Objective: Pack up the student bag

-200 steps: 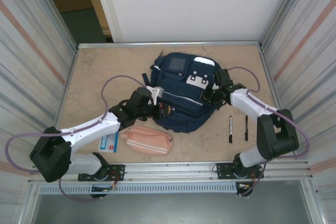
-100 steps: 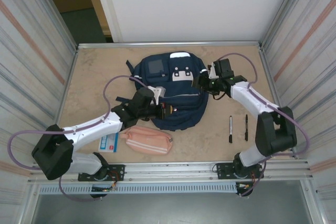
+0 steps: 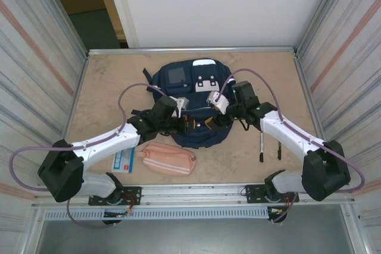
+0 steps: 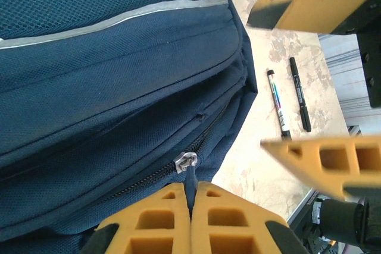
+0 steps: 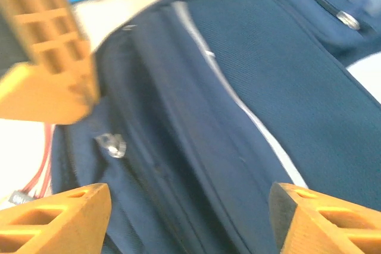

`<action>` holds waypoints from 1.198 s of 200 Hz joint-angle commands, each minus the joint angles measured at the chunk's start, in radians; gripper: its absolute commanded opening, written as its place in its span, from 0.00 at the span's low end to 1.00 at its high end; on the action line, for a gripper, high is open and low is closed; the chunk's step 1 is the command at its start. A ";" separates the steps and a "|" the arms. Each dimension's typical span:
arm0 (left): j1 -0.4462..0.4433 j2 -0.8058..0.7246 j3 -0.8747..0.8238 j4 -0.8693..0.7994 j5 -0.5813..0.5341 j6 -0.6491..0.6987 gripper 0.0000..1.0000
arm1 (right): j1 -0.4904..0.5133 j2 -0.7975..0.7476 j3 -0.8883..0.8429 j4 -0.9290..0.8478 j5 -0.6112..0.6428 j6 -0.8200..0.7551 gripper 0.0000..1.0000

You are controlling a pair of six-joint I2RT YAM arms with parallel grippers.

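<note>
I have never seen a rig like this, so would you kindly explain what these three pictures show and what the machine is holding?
These are two robot arms bolted at the near edge of a beige table. Each arm ends in a gripper with two orange fingers. The wide picture comes from a fixed camera above and behind the arms. The other two come from a small camera on each wrist, looking past that arm's own fingers.

On the table lie a large navy-blue fabric backpack, a small pink pencil pouch, a blue-and-white card and two slim pens.

The left gripper is shut on the backpack's zipper pull. The right gripper is open over the backpack and holds nothing.
</note>
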 commanded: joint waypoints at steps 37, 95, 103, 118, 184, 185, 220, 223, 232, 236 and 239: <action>0.028 0.011 0.034 0.024 0.091 -0.057 0.00 | 0.066 0.053 -0.012 0.035 -0.065 -0.258 0.61; 0.040 0.015 0.011 0.054 0.149 -0.083 0.00 | 0.082 0.101 -0.041 0.083 0.114 -0.236 0.34; 0.047 0.006 0.007 0.039 0.142 -0.077 0.00 | 0.081 0.086 -0.061 0.116 0.133 -0.231 0.29; 0.070 -0.029 -0.006 0.003 0.099 -0.066 0.00 | 0.080 0.046 -0.095 0.161 0.157 -0.223 0.16; 0.210 -0.233 -0.133 -0.113 -0.062 0.066 0.00 | 0.026 -0.086 -0.197 0.257 0.101 -0.167 0.07; 0.211 -0.235 -0.135 -0.114 -0.062 0.068 0.00 | 0.026 -0.086 -0.198 0.258 0.102 -0.168 0.07; 0.217 -0.271 -0.152 -0.088 -0.009 0.079 0.00 | 0.046 -0.087 -0.199 0.268 0.085 -0.160 0.20; 0.216 -0.270 -0.154 -0.078 0.005 0.071 0.00 | 0.052 -0.090 -0.201 0.268 0.083 -0.160 0.23; 0.206 -0.264 -0.154 -0.049 0.037 0.046 0.00 | 0.070 -0.103 -0.205 0.273 0.079 -0.159 0.31; 0.198 -0.261 -0.151 -0.040 0.044 0.041 0.00 | 0.078 -0.110 -0.209 0.277 0.074 -0.160 0.33; 0.189 -0.257 -0.148 -0.035 0.047 0.039 0.00 | 0.084 -0.115 -0.210 0.279 0.071 -0.158 0.34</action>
